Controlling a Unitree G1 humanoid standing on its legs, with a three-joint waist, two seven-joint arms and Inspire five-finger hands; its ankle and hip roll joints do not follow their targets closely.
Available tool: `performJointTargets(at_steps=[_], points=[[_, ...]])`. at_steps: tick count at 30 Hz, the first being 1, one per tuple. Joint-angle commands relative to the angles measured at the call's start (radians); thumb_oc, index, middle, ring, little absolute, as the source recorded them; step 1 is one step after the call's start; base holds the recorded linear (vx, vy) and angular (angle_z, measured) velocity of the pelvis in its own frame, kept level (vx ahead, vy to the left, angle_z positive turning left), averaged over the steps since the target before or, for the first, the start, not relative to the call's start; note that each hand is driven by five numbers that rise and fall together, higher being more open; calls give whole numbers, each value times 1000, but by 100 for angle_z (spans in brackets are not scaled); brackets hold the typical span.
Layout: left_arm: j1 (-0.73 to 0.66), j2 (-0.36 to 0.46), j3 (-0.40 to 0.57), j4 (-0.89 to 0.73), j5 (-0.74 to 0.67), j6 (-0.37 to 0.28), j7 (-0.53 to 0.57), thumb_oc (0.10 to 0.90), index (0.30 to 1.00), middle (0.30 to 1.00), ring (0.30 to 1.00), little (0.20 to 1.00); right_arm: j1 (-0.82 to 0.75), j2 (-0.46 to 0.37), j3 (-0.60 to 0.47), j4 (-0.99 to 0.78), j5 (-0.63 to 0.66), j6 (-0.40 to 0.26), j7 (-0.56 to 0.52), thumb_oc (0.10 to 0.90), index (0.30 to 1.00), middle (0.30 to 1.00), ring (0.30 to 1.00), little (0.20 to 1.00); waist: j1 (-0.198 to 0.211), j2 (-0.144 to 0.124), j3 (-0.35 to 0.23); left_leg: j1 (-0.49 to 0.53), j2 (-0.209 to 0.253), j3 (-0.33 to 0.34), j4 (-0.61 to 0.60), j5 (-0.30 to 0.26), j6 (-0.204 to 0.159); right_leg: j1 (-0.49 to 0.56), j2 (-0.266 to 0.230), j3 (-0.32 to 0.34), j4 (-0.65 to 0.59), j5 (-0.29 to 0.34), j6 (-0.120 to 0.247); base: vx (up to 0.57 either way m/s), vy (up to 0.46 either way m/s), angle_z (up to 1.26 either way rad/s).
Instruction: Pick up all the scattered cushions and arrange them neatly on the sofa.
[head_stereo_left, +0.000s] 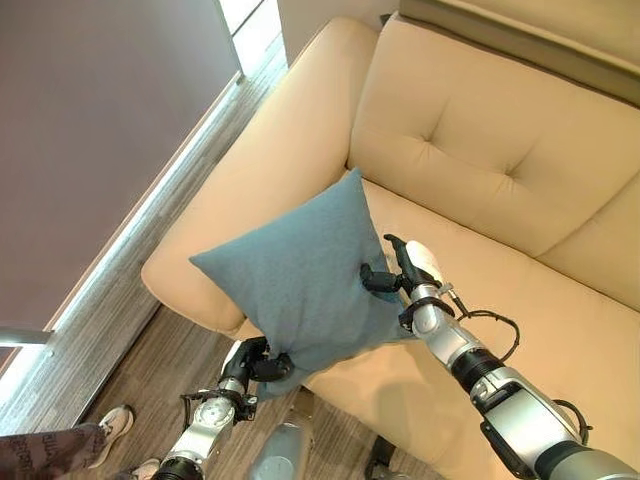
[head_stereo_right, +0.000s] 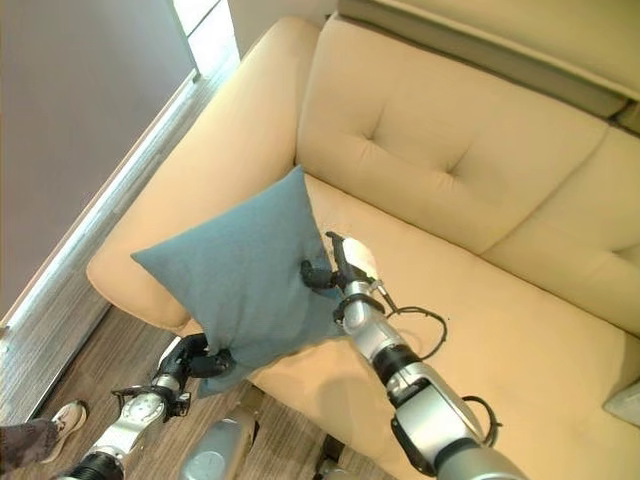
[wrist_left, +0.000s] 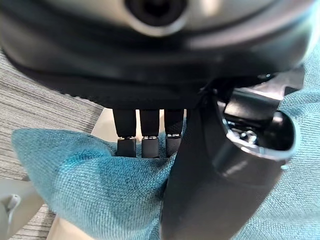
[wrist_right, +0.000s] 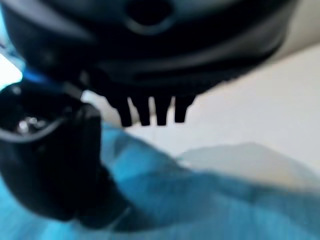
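The cream sofa (head_stereo_left: 470, 150) takes up most of the scene, its tufted back running along the far side and its rounded armrest (head_stereo_left: 290, 130) at the robot's left end. The seat is bare from the armrest onward, leaving broad open room along it. Beside the armrest a strip of wood-grain floor (head_stereo_left: 130, 290) runs between the sofa and a grey wall (head_stereo_left: 90, 120), a narrow lane. A person's shoe (head_stereo_left: 113, 425) and trouser leg stand on that floor at the near left corner of the head views.

The teal cushion (head_stereo_left: 300, 275) is held up in the air over the seat's front edge, next to the armrest, turned on its point so that one corner aims at the sofa back.

The left hand (head_stereo_left: 252, 362) has its fingers (wrist_left: 142, 135) and thumb curled round the cushion's lowest corner, off the seat's front edge. The right hand (head_stereo_left: 398, 272) is still open at the cushion's right corner, above the seat.
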Motion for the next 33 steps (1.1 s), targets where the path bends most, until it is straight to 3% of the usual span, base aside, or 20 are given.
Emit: performJointTargets(at_steps=[1, 5, 7, 8, 10, 11, 15, 20, 24, 25, 29, 30, 32, 33], points=[[31, 54, -87, 59, 47, 10, -19, 400, 300, 300, 300, 300, -101, 60, -38, -70, 134, -96, 10, 800, 900, 900, 900, 900, 49, -3, 21, 1, 13, 20, 22, -115, -15, -7, -63, 2, 58, -5, 18, 27, 0, 13], [-4, 47, -86, 138, 103, 21, -11, 400, 300, 300, 300, 300, -84, 81, -65, -135, 414, -130, 130, 800, 900, 900, 900, 900, 55, -12, 19, 0, 6, 3, 19, -116, -16, -3, -68, -20, 78, -20, 16, 37, -9, 11], [-10, 46, -85, 154, 113, 23, -17, 400, 300, 300, 300, 300, -80, 69, -53, -158, 448, -129, 168, 800, 900, 900, 900, 900, 54, -17, 18, 2, 6, 0, 19, -116, -16, -3, -69, -24, 83, -23, 16, 37, -14, 10], [-18, 45, -81, 180, 128, 28, -38, 400, 300, 300, 300, 300, -64, 32, -18, -210, 507, -124, 253, 800, 900, 900, 900, 900, 51, -29, 17, 7, 6, -1, 20, -118, -18, 0, -71, -25, 92, -27, 16, 39, -17, 5], [-18, 44, -81, 180, 128, 28, -38, 400, 300, 300, 300, 300, -64, 32, -18, -210, 507, -124, 253, 800, 900, 900, 900, 900, 51, -28, 17, 8, 6, -2, 20, -118, -18, 0, -71, -26, 92, -27, 16, 21, -11, 0], [-23, 41, -80, 222, 144, 29, -66, 400, 300, 300, 300, 300, -39, -19, 37, -239, 563, -113, 367, 406, 309, 309, 309, 309, 44, -41, 9, 18, 9, -1, 20, -121, -19, 9, -75, -32, 99, -33, 16, 42, -21, 1], [-23, 25, -78, 267, 165, 35, -91, 400, 300, 300, 300, 300, 26, -49, 91, -296, 606, -103, 469, 400, 300, 300, 300, 300, 31, -54, -7, 41, 15, 9, 20, -131, -19, 23, -79, -31, 102, -33, 21, 44, -26, 3], [-17, -3, -50, 291, 169, 38, -92, 400, 300, 300, 300, 300, 145, -78, 68, -380, 555, -117, 476, 400, 300, 300, 300, 300, 0, -58, -23, 67, 24, 37, 24, -145, -16, 33, -85, -9, 101, -31, 24, 23, -1, -3], [-5, -6, -10, 253, 180, 33, -71, 400, 300, 300, 300, 300, 300, -112, -22, -464, 485, -128, 457, 400, 300, 300, 300, 300, -43, -50, -42, 95, 32, 69, 30, -162, -9, 42, -91, 21, 98, -28, 27, 12, -5, -11], [3, 7, 15, 146, 189, 17, -24, 400, 300, 300, 300, 300, 383, -130, -97, -511, 455, -142, 427, 400, 300, 300, 300, 300, -64, -48, -54, 111, 31, 81, 31, -169, -5, 51, -94, 29, 96, -28, 27, 23, -20, -33], [20, 20, 41, 26, 190, -2, 18, 400, 300, 300, 300, 300, 495, -160, -212, -591, 416, -155, 379, 400, 300, 300, 300, 300, -98, -43, -78, 131, 32, 99, 25, -172, -2, 60, -98, 43, 85, -22, 30, 7, -31, -19], [18, 19, 55, -11, 183, -12, 40, 400, 300, 300, 300, 300, 543, -162, -271, -619, 388, -161, 348, 400, 300, 300, 300, 300, -127, -38, -92, 148, 33, 116, 20, -175, 0, 65, -100, 55, 78, -18, 33, 2, -34, -9], [13, 22, 55, -45, 193, -16, 55, 400, 300, 300, 300, 300, 566, -163, -298, -635, 368, -160, 329, 400, 300, 300, 300, 300, -140, -34, -99, 159, 35, 128, 17, -178, 0, 67, -101, 67, 75, -17, 34, -9, -20, -23], [9, 24, 57, -101, 189, -26, 82, 400, 300, 300, 300, 300, 598, -152, -343, -649, 354, -163, 295, 400, 300, 300, 300, 300, -173, -27, -109, 177, 39, 153, 14, -185, 3, 64, -103, 99, 74, -15, 34, -17, -29, -44]])
